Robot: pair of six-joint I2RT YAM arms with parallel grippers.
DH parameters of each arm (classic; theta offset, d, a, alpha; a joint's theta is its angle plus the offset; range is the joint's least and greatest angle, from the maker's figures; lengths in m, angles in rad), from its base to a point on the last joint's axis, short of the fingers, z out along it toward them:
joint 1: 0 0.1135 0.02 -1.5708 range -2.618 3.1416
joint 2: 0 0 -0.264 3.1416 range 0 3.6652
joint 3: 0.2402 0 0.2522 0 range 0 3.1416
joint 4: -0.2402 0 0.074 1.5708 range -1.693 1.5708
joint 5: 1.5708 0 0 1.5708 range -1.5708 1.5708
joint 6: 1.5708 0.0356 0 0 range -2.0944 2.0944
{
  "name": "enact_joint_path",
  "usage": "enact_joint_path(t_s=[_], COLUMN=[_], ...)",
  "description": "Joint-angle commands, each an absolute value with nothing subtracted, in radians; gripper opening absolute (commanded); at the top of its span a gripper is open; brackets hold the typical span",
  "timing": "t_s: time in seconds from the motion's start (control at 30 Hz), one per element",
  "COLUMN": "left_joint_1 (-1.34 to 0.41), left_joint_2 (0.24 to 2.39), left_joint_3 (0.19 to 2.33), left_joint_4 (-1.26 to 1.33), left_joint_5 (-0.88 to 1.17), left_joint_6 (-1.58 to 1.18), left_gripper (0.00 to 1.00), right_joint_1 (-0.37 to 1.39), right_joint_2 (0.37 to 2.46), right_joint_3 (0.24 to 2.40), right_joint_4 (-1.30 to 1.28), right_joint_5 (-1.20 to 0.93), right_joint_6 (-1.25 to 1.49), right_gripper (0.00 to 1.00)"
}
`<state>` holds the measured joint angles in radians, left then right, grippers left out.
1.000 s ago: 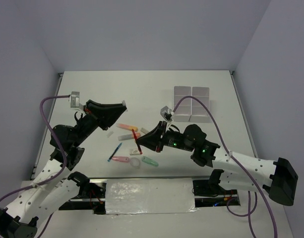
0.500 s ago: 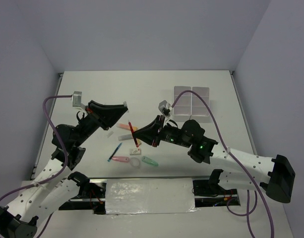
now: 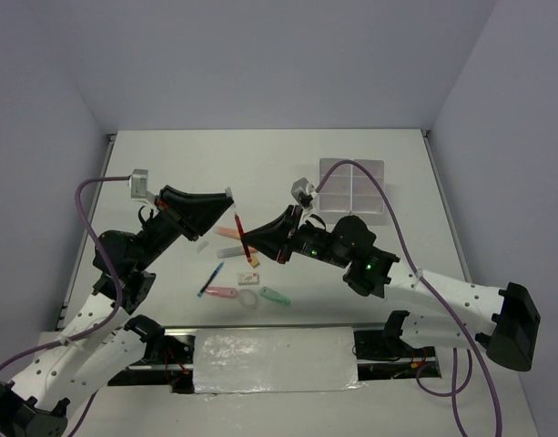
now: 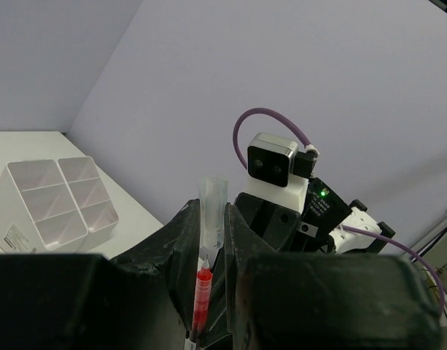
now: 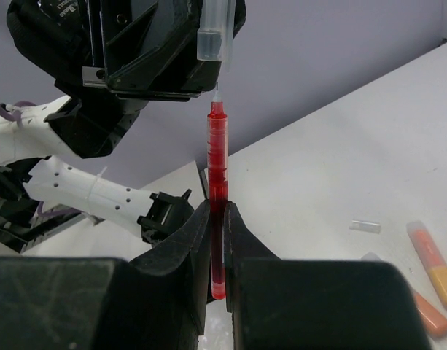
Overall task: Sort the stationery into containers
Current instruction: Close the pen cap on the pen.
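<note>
Right gripper (image 5: 217, 213) has risen a little and edged toward the left arm over the last second, taking the red pen (image 5: 218, 164) with it. Left arm barely shifts.

Right jaws are pinched narrow on the lower part of the pen barrel, tip pointing up. Left gripper (image 4: 212, 213) is clamped narrow on a clear cap (image 5: 214, 33), open end facing the pen. Pen tip is right at the cap mouth and roughly in line. Can't tell whether it has entered.

Likely reason for the two-arm hold: cap the pen before binning it, with one arm fixing the cap and the other feeding the pen in. Alignment is the risk. A slight tilt and the tip catches the cap rim.

White organiser (image 3: 353, 188) sits near the far right corner of the table, well apart from both grippers. Compartments visible from the top and left wrist views look bare, so nothing seems sorted yet.

Other stationery lies loose toward the middle of the near edge:
- orange highlighter (image 3: 231, 232)
- blue pen (image 3: 211, 278)
- pink piece (image 3: 221, 292)
- clear ring (image 3: 248, 298)
- green piece (image 3: 277, 296)
- small white eraser (image 3: 249, 276)

All of it is well apart from the organiser. Task looks early.
</note>
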<state>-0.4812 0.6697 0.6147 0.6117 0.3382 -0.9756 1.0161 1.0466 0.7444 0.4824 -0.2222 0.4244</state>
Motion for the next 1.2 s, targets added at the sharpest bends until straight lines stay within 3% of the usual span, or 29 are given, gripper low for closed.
enact_joint_path(t_s=[0.0, 1.17], left_joint_1=[-0.486, -0.499], left_joint_2=[0.66, 0.673], left_joint_3=[0.604, 0.584], left_joint_4=[0.65, 0.637], left_joint_5=[0.336, 0.353], left_joint_6=[-0.989, -0.991], left_gripper=[0.0, 0.0], right_joint_1=[1.015, 0.996], right_joint_2=[1.054, 1.038], right_joint_3=[0.79, 0.821], right_joint_4=[0.509, 0.451], right_joint_5=[-0.209, -0.158], right_joint_6=[0.408, 0.371], right_gripper=[0.0, 0.0])
